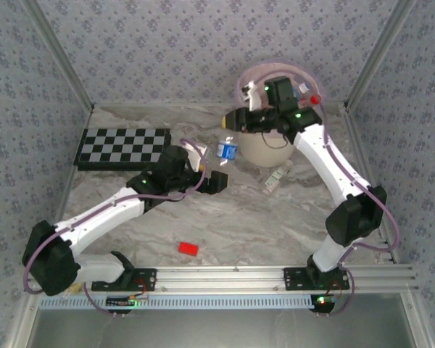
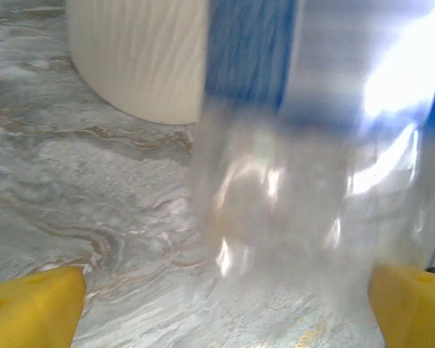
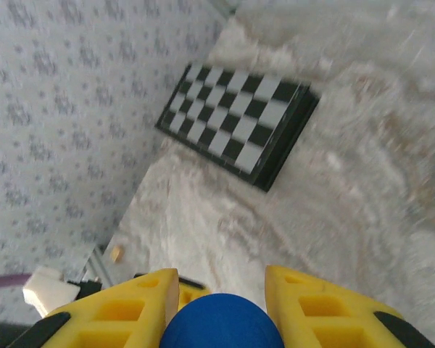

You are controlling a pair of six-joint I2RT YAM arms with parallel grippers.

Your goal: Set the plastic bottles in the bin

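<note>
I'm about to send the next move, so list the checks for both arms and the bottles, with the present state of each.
1. Left fingers spread wide: ok.
2. Blue-label bottle between the left fingers, not gripped: ok. It is blurred, so whether it stands steady: cannot tell.
3. Right fingers shut on a blue cap: ok.
4. Right fingers over the bin opening: cannot tell. From above they sit at its left rim.
5. All bottles in the bin: not ok. One clear bottle lies on the table beside it.
</note>
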